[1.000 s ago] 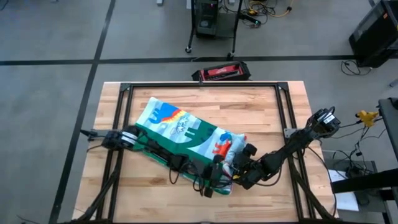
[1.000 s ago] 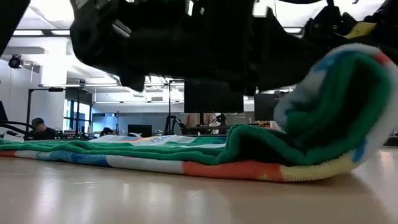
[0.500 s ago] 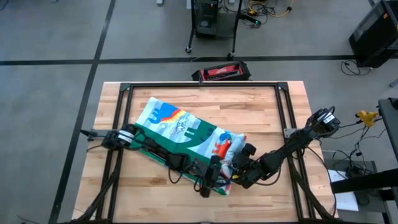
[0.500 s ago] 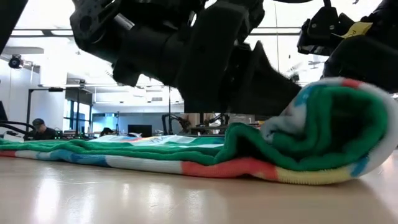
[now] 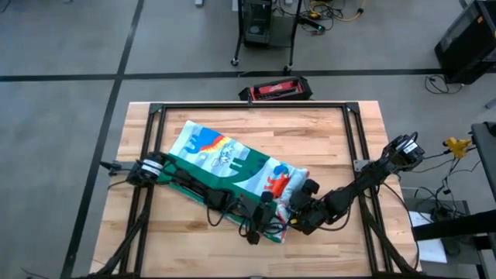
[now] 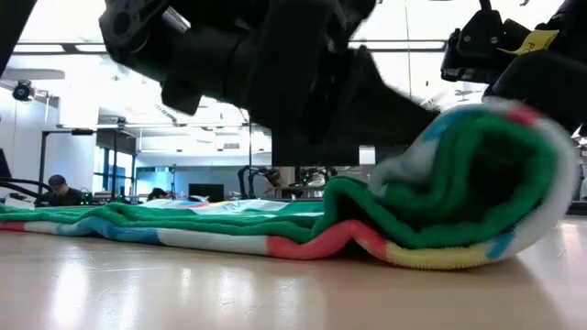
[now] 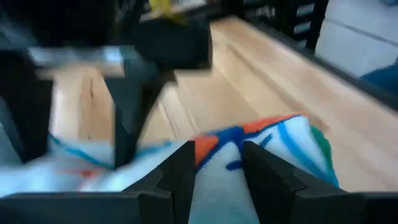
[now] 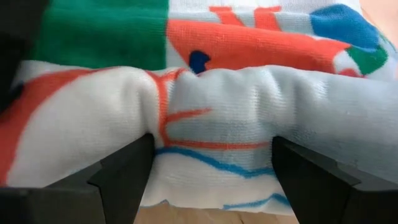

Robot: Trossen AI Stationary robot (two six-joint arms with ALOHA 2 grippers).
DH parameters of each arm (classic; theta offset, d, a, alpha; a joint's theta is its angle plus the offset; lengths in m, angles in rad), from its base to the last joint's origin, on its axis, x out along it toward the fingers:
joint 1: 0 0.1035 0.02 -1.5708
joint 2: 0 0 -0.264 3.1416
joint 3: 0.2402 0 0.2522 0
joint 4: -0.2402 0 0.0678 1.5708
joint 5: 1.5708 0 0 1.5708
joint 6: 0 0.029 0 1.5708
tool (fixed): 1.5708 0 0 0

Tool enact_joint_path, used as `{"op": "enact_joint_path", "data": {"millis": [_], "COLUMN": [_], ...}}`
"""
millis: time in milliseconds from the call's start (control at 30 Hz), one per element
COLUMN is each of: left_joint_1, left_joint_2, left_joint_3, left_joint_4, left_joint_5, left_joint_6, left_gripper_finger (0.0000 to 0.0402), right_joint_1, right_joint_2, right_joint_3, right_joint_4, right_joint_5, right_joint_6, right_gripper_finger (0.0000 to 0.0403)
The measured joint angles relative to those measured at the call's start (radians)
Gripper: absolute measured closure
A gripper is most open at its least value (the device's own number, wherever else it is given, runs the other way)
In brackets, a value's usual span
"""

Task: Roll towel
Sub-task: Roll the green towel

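The towel (image 5: 225, 163), striped and dinosaur-printed with a green back, lies slantwise on the wooden table. Its near right end is rolled into a thick roll (image 6: 477, 192) that rests on the table top, and the flat remainder runs toward the far left. My left gripper (image 5: 263, 217) reaches along the towel's near edge and is shut on cloth at the roll (image 7: 217, 155). My right gripper (image 5: 297, 215) comes from the right and is shut on the roll (image 8: 211, 118). My left gripper pinches a fold of printed cloth (image 7: 219, 163) at the rolled end between its two fingers (image 7: 180, 177). It comes nearly level from the table's left. How many layers it has, I cannot tell. My right gripper has the roll's printed outer wall (image 8: 168, 146) between its two widely spread fingers (image 8: 121, 180), slanting down from the table's right, with the fingers across the roll. The cloth bulges up between them. The roll's underside rests on the table.
A black frame (image 5: 256, 106) runs around the table top. A red and black case (image 5: 275, 91) lies on the floor beyond the far edge. Bare wood lies to the far right (image 5: 325, 143) and along the near edge (image 5: 194, 248).
My left gripper has sunk a little and turned with its cloth. The towel's edge beside the roll has lifted off the table into a small hump. The flat part has stayed where it was, and my right gripper has kept still.
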Motion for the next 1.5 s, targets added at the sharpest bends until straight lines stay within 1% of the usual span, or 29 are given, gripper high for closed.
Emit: {"op": "enact_joint_path", "data": {"millis": [100,167,233,300,433,533,633,767,900,1100,1200,1333,1500], "left_joint_1": [0.0,0.001,0.004,0.004,0.004,0.005,0.007,0.007,0.007,0.007,0.008,0.005,-0.011], "left_joint_2": [0.009,0.032,0.062,0.088,0.141,0.151,0.126,0.08,0.05,0.022,-0.011,-0.063,-0.112], "left_joint_3": [0.0,0.0,0.004,0.027,0.091,0.123,0.131,0.124,0.115,0.065,0.043,0.014,-0.026], "left_joint_4": [0.038,0.096,0.188,0.236,0.201,0.109,0.004,-0.079,-0.169,-0.189,-0.232,-0.25,-0.249], "left_joint_5": [0.041,0.089,0.147,0.187,0.218,0.226,0.199,0.167,0.086,0.031,0.021,0.006,-0.067], "left_joint_6": [0.0,-0.027,-0.059,-0.086,-0.097,-0.093,-0.068,-0.034,-0.003,0.0,-0.011,-0.02,-0.02], "left_gripper_finger": [0.0283,0.0283,0.0283,0.0283,0.0283,0.0283,0.0283,0.0283,0.0283,0.0283,0.0283,0.0283,0.0283], "right_joint_1": [0.0,0.0,0.0,0.0,0.0,0.0,0.002,0.002,0.002,0.007,0.009,0.009,0.009], "right_joint_2": [0.0,0.0,0.0,0.0,0.0,0.0,0.0,0.0,0.0,0.0,0.001,0.001,0.001], "right_joint_3": [0.0,0.0,0.0,0.0,0.0,0.0,0.0,0.0,-0.001,-0.002,-0.002,-0.002,-0.004], "right_joint_4": [0.0,0.001,0.001,0.002,0.002,0.002,0.002,0.003,0.003,0.003,0.004,0.004,0.004], "right_joint_5": [-0.001,-0.002,-0.002,-0.005,-0.01,-0.015,-0.018,-0.019,-0.02,-0.02,-0.021,-0.023,-0.025], "right_joint_6": [0.0,0.0,0.0,0.001,0.009,0.014,0.016,0.016,0.01,0.008,0.009,0.009,0.008], "right_gripper_finger": [0.0092,0.0094,0.0097,0.0098,0.0095,0.0095,0.0099,0.0104,0.0104,0.0098,0.0102,0.0107,0.0103]}}
